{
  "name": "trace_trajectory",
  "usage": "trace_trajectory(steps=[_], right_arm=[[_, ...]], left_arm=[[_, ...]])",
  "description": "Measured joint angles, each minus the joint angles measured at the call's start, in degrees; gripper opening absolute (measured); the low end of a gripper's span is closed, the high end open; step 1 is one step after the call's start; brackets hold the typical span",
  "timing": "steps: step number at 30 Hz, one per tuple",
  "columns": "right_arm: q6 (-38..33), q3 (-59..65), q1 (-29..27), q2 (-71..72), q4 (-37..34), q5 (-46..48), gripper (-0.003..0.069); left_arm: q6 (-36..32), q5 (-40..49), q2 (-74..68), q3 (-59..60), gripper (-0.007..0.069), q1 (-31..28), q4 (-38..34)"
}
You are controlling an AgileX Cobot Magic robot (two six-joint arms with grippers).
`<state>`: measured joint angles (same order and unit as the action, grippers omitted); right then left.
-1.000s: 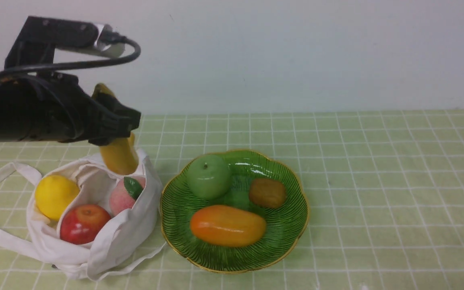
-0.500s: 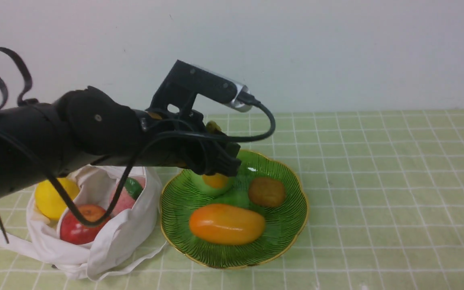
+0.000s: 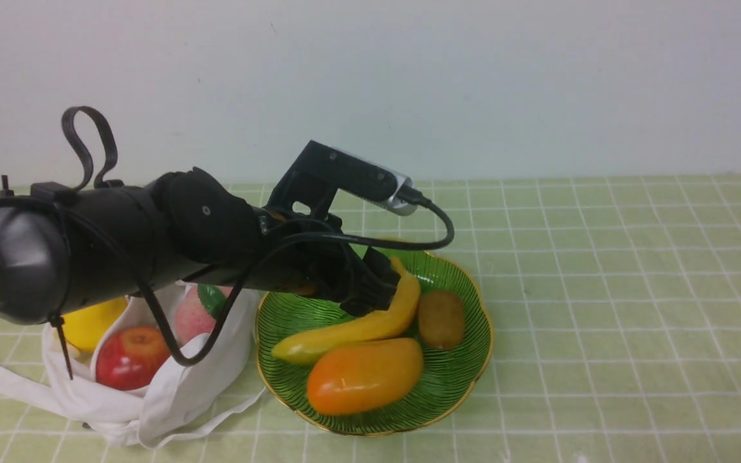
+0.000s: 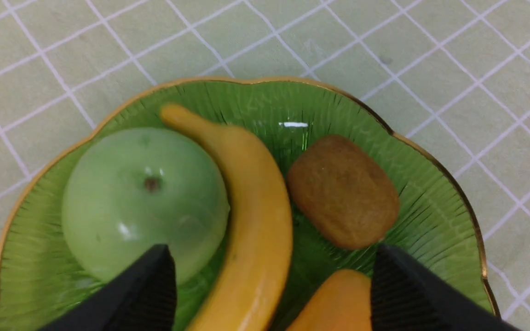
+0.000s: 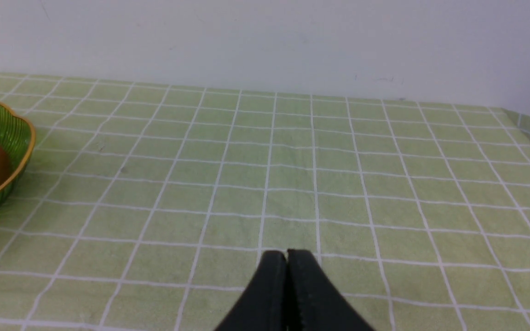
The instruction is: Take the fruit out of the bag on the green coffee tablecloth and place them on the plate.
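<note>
Left arm: reaches in from the left over the translucent green ribbed glass plate with the scalloped gold rim (image 3: 457,376) (image 4: 256,99). The left gripper (image 3: 374,292) (image 4: 272,250) stands with its jaws spread wide and grips nothing. In the wrist view, the black fingers (image 4: 154,285) sit well apart, one over the pale green apple (image 4: 141,197) and the other at the far side. Neither finger is seen touching the fruit between them.

Yellow curved toy banana with a greenish tip (image 3: 354,326) (image 4: 258,202): lying in the plate between the green apple and the brown kiwi-like fruit (image 3: 441,318) (image 4: 343,191). Its lower end rests just beside the orange mango-shaped fruit (image 3: 364,376) (image 4: 338,303).

Soft white cloth tote bag (image 3: 171,392): on the pale green tablecloth with the white grid lines (image 3: 602,289), just left of the plate and slumped open. It holds a yellow lemon (image 3: 87,325), a glossy red apple (image 3: 129,357) and a pink peach (image 3: 185,318) with a green leaf. The arm partly hides all three.

Right gripper (image 5: 287,255): jaws pressed together and holding nothing. It is low over bare tablecloth, well apart from the plate, whose rim (image 5: 23,149) shows at the edge of that wrist view.
</note>
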<state>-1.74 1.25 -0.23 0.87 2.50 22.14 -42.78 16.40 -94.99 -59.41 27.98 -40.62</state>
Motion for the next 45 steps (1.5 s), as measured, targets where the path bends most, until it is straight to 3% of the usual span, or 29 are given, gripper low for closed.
trace_trajectory(steps=[8,12,14,15,16,20,33,45], right_arm=[[0.0,0.0,0.0,0.0,0.0,0.0,-0.0013],[0.0,0.0,0.0,0.0,0.0,0.0,-0.0013],[0.0,0.0,0.0,0.0,0.0,0.0,-0.0013],[0.0,0.0,0.0,0.0,0.0,0.0,-0.0013],[0.0,0.0,0.0,0.0,0.0,0.0,-0.0013],[0.0,0.0,0.0,0.0,0.0,0.0,-0.0013],[0.0,0.0,0.0,0.0,0.0,0.0,-0.0013],[0.0,0.0,0.0,0.0,0.0,0.0,-0.0013]], left_arm=[[-0.2,2.3,7.5,-0.2,0.0492,0.0,0.0],[0.5,5.1,16.3,-0.2,0.0367,0.1,0.1],[1.5,6.0,20.1,-0.2,0.0268,0.1,0.1],[2.7,6.9,25.1,0.1,0.0136,0.1,0.2],[3.4,7.3,28.5,0.8,0.007,0.1,0.3],[6.1,7.3,39.7,4.8,0.0,0.1,2.1],[9.8,5.2,61.9,17.6,-0.0008,0.1,3.9],[9.8,5.5,63.1,17.6,-0.0008,0.1,7.8]])
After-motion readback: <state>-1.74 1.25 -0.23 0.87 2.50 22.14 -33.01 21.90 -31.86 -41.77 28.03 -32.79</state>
